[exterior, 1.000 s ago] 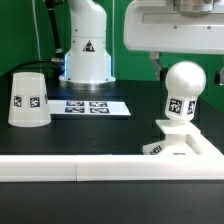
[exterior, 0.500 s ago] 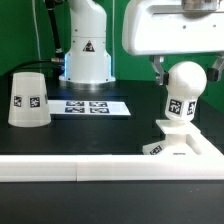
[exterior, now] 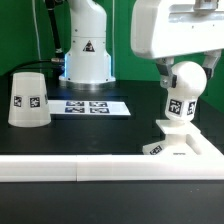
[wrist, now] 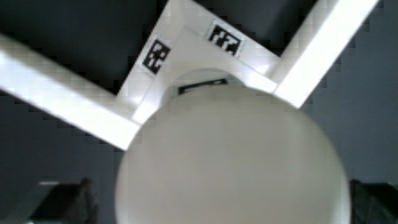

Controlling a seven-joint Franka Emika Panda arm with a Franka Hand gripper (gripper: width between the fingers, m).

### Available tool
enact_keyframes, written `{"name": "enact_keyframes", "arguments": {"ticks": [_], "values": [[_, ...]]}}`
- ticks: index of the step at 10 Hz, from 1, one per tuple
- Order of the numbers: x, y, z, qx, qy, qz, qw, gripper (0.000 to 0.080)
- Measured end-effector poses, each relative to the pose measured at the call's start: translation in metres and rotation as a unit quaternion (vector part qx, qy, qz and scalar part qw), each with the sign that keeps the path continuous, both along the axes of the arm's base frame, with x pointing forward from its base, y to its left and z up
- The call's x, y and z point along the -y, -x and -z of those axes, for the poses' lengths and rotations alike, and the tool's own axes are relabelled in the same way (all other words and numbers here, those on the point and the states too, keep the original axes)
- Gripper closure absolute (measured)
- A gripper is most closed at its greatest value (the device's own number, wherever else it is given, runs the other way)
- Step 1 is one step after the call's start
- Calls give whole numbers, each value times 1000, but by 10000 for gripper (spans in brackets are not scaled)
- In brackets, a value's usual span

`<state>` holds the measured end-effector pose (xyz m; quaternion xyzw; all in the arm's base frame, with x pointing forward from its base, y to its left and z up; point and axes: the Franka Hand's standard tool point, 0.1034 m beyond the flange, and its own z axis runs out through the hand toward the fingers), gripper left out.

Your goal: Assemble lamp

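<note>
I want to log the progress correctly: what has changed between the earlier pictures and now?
The gripper shifted slightly sideways and now straddles the top of the bulb; it does not grip it yet. The bulb stayed upright on the base. The shade and the marker board did not move.
</note>
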<state>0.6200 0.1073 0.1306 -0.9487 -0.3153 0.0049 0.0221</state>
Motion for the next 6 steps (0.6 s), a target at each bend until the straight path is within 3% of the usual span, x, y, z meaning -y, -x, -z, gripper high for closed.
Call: {"name": "enact_keyframes", "arguments": {"ticks": [1,6], "values": [[2,-5,0,5,7,-86,996,101],[4,-5,4,5,23,-253,967,101]]}}
